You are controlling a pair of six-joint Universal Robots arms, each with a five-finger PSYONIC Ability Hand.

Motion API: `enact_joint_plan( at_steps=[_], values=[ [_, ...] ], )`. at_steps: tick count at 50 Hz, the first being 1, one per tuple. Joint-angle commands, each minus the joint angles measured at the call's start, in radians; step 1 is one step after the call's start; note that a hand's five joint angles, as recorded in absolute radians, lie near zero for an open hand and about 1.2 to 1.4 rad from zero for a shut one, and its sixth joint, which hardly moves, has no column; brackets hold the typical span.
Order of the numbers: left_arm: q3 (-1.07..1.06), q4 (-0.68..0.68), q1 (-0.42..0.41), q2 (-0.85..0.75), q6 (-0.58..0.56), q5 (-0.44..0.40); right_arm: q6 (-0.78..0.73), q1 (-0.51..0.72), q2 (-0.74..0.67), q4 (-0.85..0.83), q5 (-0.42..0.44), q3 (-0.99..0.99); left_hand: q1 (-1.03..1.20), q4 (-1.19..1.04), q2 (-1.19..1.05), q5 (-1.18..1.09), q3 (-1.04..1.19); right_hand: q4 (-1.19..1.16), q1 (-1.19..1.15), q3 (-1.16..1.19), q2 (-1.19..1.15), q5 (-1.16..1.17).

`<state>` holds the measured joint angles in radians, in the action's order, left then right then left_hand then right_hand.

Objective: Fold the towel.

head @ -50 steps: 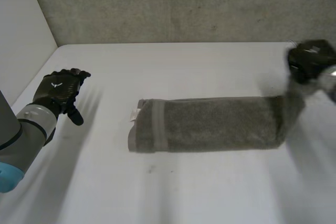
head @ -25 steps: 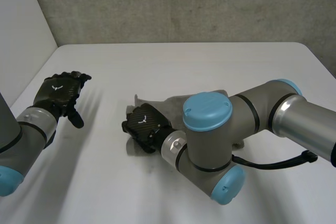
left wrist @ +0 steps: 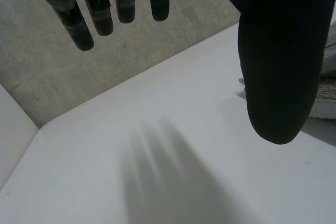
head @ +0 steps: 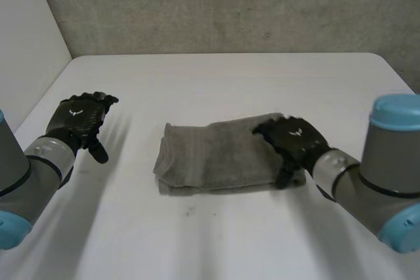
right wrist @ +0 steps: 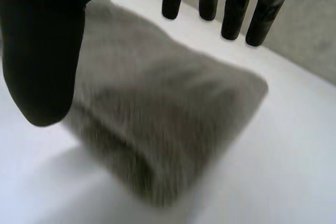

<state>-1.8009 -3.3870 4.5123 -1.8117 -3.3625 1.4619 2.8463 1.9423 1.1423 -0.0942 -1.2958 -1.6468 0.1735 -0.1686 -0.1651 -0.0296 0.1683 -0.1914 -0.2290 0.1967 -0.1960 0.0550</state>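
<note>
White table (head: 216, 83), flat and smooth. On it, near the middle, one grey towel (head: 210, 155), folded over into a short, thick stack, edges not quite lined up.

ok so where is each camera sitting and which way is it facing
Head view: between and behind the arms, looking down at the table and folded towel; both arms show, left hand open apart from the towel, right hand open over its right end.
Left wrist view: on the left wrist, looking along the palm over table toward the wall; own fingers and thumb.
Right wrist view: on the right wrist, looking down at the towel; own fingers and thumb.
Shared: all three catch the towel.
</note>
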Motion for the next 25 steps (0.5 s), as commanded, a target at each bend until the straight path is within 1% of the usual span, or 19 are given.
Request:
enact_joint_plan(
  at_steps=[1,2,4,10,13,15,16,17,18,20,21,23,24,25],
  values=[
    [-0.002,0.000,-0.007,0.000,0.000,0.000,-0.047,-0.095,-0.021,-0.168,0.023,-0.148,0.001,-0.006,-0.009,0.030,0.006,-0.655,-0.617,0.650,-0.650,0.617],
    [-0.002,0.000,-0.007,0.000,0.000,0.000,-0.047,-0.095,-0.021,-0.168,0.023,-0.148,0.001,-0.006,-0.009,0.030,0.006,-0.657,-0.619,0.652,-0.652,0.619],
    [-0.002,0.000,-0.007,-0.001,0.002,0.000,-0.068,-0.118,-0.026,-0.200,0.023,-0.153,0.001,-0.006,-0.009,0.030,0.006,-1.197,-1.160,1.192,-1.193,1.159],
    [-0.003,0.000,-0.009,0.000,0.000,0.002,-0.081,-0.114,-0.018,-0.216,0.009,-0.119,0.001,-0.006,-0.009,0.030,0.006,-1.205,-1.167,1.200,-1.200,1.167],
    [-0.003,0.002,-0.009,0.000,0.002,0.002,-0.074,-0.108,-0.013,-0.216,0.001,-0.062,0.001,-0.006,-0.009,0.030,0.006,-1.205,-1.167,1.200,-1.200,1.167],
    [-0.003,0.000,-0.007,0.002,0.002,0.002,-0.067,-0.071,-0.012,-0.211,-0.011,0.008,0.001,-0.006,-0.009,0.030,0.006,-1.205,-1.167,1.200,-1.200,1.167],
    [-0.003,0.000,-0.007,0.002,0.002,0.002,-0.067,-0.071,-0.012,-0.211,-0.011,0.009,0.001,-0.006,-0.009,0.030,0.006,-1.205,-1.167,1.200,-1.200,1.167],
    [-0.003,0.002,-0.007,0.003,0.002,0.002,-0.062,-0.016,-0.016,-0.206,-0.014,0.053,0.001,-0.006,-0.009,0.030,0.006,-1.205,-1.167,1.200,-1.200,1.167],
    [-0.003,0.002,-0.007,0.003,0.002,0.002,-0.062,-0.016,-0.016,-0.206,-0.014,0.053,0.001,-0.006,-0.009,0.030,0.006,-1.205,-1.167,1.200,-1.200,1.167],
    [-0.003,0.000,-0.007,0.005,0.002,0.002,-0.053,0.120,-0.050,-0.196,-0.016,0.161,0.001,-0.006,-0.009,0.030,0.006,-1.205,-1.167,1.200,-1.200,1.167],
    [-0.003,0.000,-0.007,0.005,0.002,0.002,-0.053,0.121,-0.050,-0.196,-0.016,0.162,0.001,-0.006,-0.009,0.030,0.006,-1.205,-1.167,1.200,-1.200,1.167],
    [-0.003,0.002,-0.007,0.005,0.002,0.002,-0.059,0.232,-0.123,-0.153,-0.014,0.260,0.001,-0.006,-0.009,0.030,0.006,-1.205,-1.167,1.200,-1.200,1.167],
    [-0.003,0.002,-0.007,0.005,0.002,0.002,-0.059,0.233,-0.124,-0.153,-0.014,0.260,0.001,-0.006,-0.009,0.030,0.006,-1.205,-1.167,1.200,-1.200,1.167],
    [-0.005,0.002,-0.007,0.005,0.002,0.002,-0.062,0.275,-0.160,-0.121,-0.010,0.309,0.001,-0.006,-0.009,0.030,0.006,-1.205,-1.167,1.200,-1.200,1.167]
  ],
)
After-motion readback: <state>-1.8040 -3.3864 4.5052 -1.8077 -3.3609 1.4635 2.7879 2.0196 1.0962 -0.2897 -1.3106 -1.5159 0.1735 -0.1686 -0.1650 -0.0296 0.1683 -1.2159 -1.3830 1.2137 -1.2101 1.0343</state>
